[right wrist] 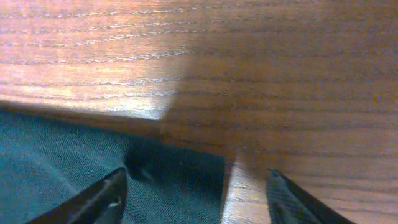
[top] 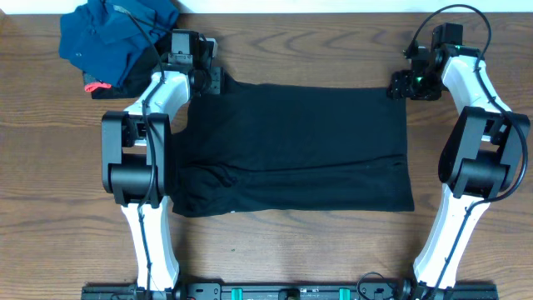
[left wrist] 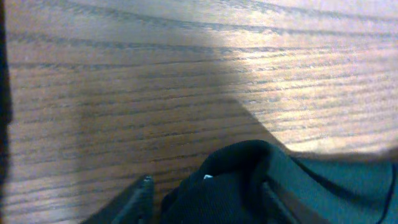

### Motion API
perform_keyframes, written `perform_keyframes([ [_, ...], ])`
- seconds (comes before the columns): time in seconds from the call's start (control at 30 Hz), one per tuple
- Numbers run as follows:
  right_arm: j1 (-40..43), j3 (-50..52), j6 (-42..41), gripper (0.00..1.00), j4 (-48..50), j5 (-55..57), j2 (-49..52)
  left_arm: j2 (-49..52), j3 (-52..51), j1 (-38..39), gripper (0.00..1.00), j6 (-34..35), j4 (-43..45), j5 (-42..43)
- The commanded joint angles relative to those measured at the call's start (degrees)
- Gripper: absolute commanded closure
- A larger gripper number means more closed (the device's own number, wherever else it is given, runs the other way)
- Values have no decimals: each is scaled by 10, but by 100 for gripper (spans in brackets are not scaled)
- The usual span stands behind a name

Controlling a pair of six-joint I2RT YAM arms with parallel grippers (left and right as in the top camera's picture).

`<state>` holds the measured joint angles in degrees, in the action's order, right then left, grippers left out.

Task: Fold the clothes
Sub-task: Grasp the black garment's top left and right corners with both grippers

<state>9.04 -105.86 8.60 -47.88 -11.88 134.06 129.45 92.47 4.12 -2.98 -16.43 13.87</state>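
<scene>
The clothes (top: 291, 150), one plain black garment, lie spread flat across the middle of the wooden table. My left gripper (top: 208, 82) is down at the garment's far left corner. In the left wrist view that corner (left wrist: 230, 180) is bunched up between the fingers of the left gripper (left wrist: 206, 190), with a small white mark on it and a thin strip of wood still showing beside the left finger (left wrist: 142, 190). My right gripper (top: 401, 85) is at the far right corner. The right gripper (right wrist: 196, 182) stands open astride the garment's corner edge (right wrist: 180, 180), one finger over cloth, the other over wood.
A crumpled dark blue garment (top: 117, 37) lies at the far left corner of the table, with a red-pink tag (top: 97, 85) at its near edge, close behind the left arm. Bare wood (top: 308, 50) runs along the far side.
</scene>
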Motion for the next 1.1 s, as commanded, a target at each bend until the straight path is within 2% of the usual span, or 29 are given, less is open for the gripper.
perform_keyframes([
  [0.0, -6, -2, 0, 46, -1, -4, 20, 15, 10, -5, 60, -3, 1, 5],
  [0.07, -6, -2, -3, 66, -1, -4, 20, 15, 10, -5, 66, -3, 1, 5],
  [0.33, -6, -2, -9, 97, -1, -3, 20, 15, 10, -5, 79, -2, 3, 5],
  [0.5, -6, -5, -13, 99, -1, -4, 16, 12, 10, -5, 89, -2, 2, 5],
  [1.07, -9, -97, -13, 99, -76, -21, 11, -38, 10, -5, 90, -2, -16, 5],
])
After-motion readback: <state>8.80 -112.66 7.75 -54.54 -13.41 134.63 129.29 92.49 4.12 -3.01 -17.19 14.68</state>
